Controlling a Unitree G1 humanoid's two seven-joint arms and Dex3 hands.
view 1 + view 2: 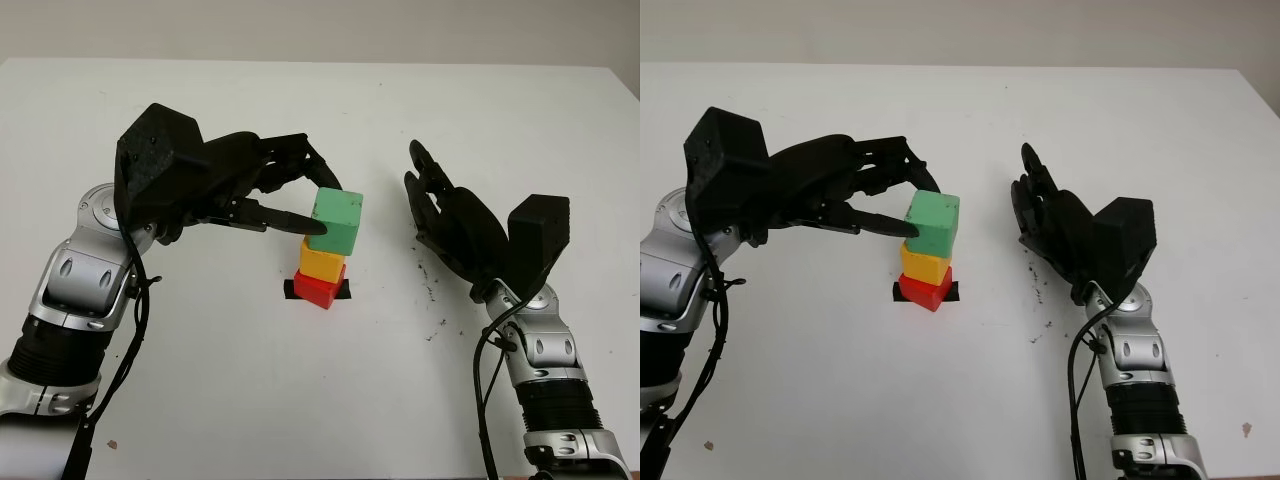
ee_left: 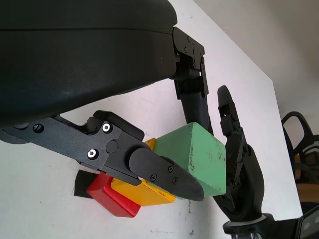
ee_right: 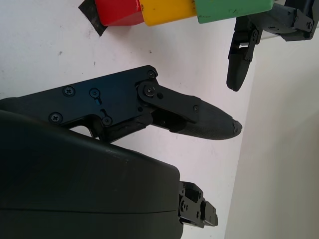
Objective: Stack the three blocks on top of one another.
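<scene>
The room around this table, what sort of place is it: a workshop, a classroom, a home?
Probably a lab or test room. A bare white table holds three toy blocks: a green block in the left hand over yellow and red ones on black tape. An office chair stands behind.

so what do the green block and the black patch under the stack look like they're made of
Green block, held by the left hand: probably painted wood, matte, with dark scuffs and smudges on one face. Black patch under the red block: likely tape, flat and dull, with an uneven edge.
</scene>
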